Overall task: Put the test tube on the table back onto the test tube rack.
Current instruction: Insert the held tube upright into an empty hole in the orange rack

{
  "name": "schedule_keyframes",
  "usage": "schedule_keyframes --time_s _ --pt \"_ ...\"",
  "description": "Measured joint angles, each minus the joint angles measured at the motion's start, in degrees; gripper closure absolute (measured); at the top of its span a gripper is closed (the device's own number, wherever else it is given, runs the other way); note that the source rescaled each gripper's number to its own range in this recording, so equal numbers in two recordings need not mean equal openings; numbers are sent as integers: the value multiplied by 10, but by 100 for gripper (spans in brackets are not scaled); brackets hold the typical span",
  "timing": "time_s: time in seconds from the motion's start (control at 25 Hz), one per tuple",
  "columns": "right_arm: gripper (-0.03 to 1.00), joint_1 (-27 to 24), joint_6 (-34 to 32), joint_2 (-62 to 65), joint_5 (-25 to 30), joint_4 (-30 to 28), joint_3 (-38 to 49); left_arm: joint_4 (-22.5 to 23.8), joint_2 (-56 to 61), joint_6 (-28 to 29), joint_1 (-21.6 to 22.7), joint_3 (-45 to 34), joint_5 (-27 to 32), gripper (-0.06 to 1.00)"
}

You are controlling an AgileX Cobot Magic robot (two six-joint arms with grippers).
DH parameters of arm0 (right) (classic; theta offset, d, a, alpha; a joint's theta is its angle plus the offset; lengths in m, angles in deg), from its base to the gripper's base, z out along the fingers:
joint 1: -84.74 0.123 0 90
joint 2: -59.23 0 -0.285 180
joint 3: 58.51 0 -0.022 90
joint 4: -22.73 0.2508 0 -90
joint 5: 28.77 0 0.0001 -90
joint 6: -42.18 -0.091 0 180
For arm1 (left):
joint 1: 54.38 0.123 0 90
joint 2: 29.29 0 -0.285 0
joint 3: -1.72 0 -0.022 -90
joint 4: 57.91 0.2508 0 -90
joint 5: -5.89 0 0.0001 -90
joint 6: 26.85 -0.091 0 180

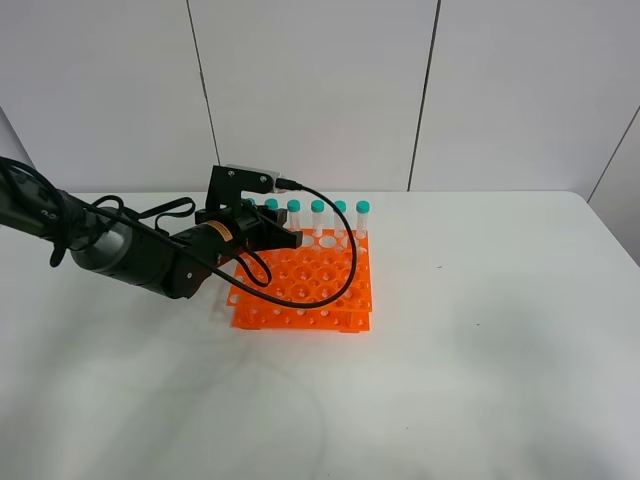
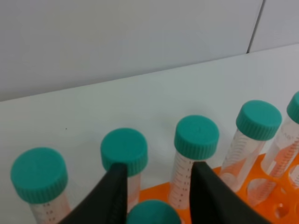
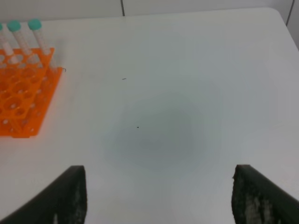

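The left gripper (image 2: pixel 159 168) hovers at the back corner of the bright orange plastic rack with its grid of round holes (image 1: pixel 310 290). Its two black fingers (image 2: pixel 117 191) stand moderately apart. Between them, low in the wrist view, sits the teal screw cap of a slim clear plastic test tube (image 2: pixel 152 213), probably the one being returned, since no tube lies on the large white matte table (image 1: pixel 480 350). Whether the pads press on it or merely flank it I cannot tell, and its lower end is hidden, so it is unclear whether the tip has entered a hole. To do this step well, keep the tube upright, lower it straight until the hole carries it, then part the jaws just enough to free the cap and lift straight up. The main obstacle is the row of identical teal-capped tubes (image 2: pixel 196 135) standing just beyond the fingertips. Two of them (image 2: pixel 124 150) are right ahead of the fingers, so any forward drift or wide opening may knock them. The right gripper (image 3: pixel 159 170) is spread wide with nothing between its jaws, well apart from the rack over bare table.
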Motion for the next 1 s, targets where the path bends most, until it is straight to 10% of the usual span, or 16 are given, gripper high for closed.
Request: schedule_keyframes --time_s 0.48,1.0 --pt "24 0 0 0 0 0 0 0 35 0 0 -1 11 77" --pt "24 0 0 0 0 5 0 0 215 -75 50 -1 213 77"
